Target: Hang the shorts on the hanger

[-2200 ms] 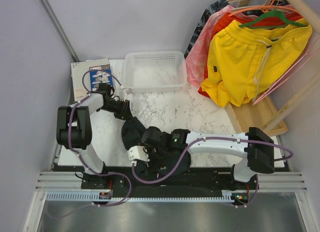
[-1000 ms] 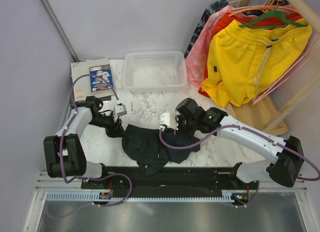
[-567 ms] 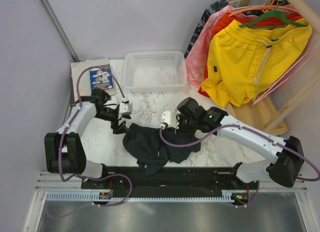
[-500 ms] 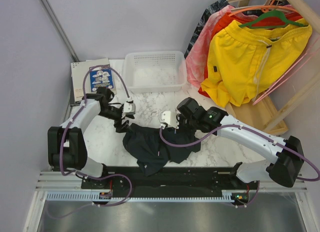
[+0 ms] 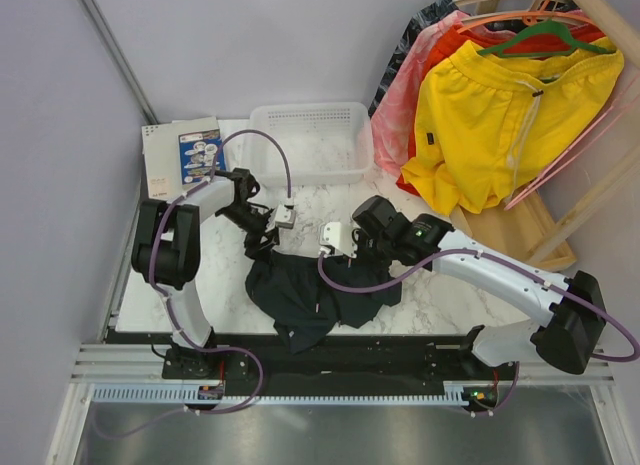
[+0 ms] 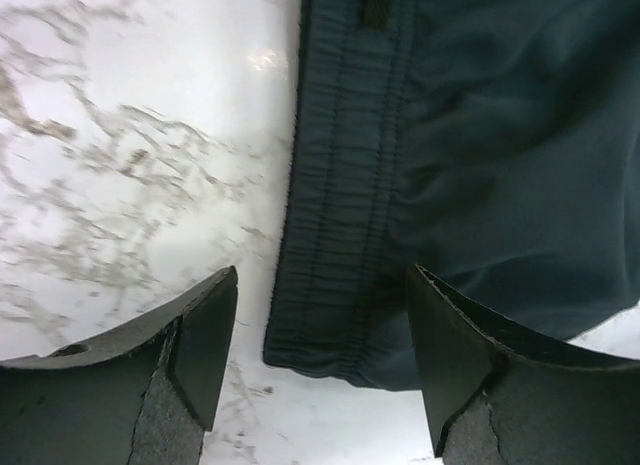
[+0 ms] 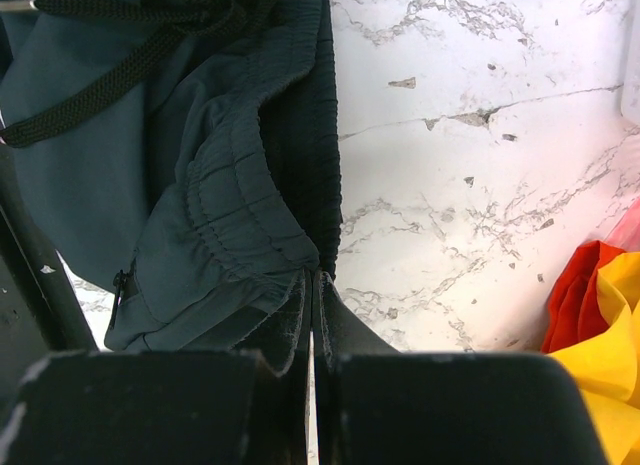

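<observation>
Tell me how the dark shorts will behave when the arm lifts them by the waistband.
Probably floppy: the shorts lie crumpled in soft folds, so they should sag from where the right gripper pinches the waistband. Likely light, as the fabric looks thin. The loose drawstring may dangle and snag.

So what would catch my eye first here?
The bright yellow shorts hanging at the far right catch the eye first. Then the dark shorts crumpled on the marble table by the arms: the right gripper pinches their waistband, the left gripper hangs open over its edge.
</observation>
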Motion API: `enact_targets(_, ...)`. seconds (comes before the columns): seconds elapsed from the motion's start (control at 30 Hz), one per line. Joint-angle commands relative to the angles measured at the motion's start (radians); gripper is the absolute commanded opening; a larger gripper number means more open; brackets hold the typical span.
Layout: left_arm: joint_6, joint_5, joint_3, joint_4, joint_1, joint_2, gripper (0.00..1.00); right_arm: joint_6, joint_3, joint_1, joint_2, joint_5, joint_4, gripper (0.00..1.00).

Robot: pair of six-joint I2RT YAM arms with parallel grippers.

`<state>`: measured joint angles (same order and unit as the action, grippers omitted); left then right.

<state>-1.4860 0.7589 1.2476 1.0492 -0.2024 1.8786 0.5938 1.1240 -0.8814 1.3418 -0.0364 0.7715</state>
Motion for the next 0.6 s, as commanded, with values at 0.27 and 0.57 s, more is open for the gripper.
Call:
enact_targets(0.27, -0.014, -0.110, -0.019, 0.129, 0.001, -0.059, 0.27, -0.020, 0.023, 0.005, -0.016, 0.052, -0.001, 0.00)
enact_targets(0.57, 0.096, 0.029, 0.258, 0.172, 0.112, -0.291, 0.02, -0.057, 0.189, 0.169, 0.016, 0.250, -0.046, 0.00)
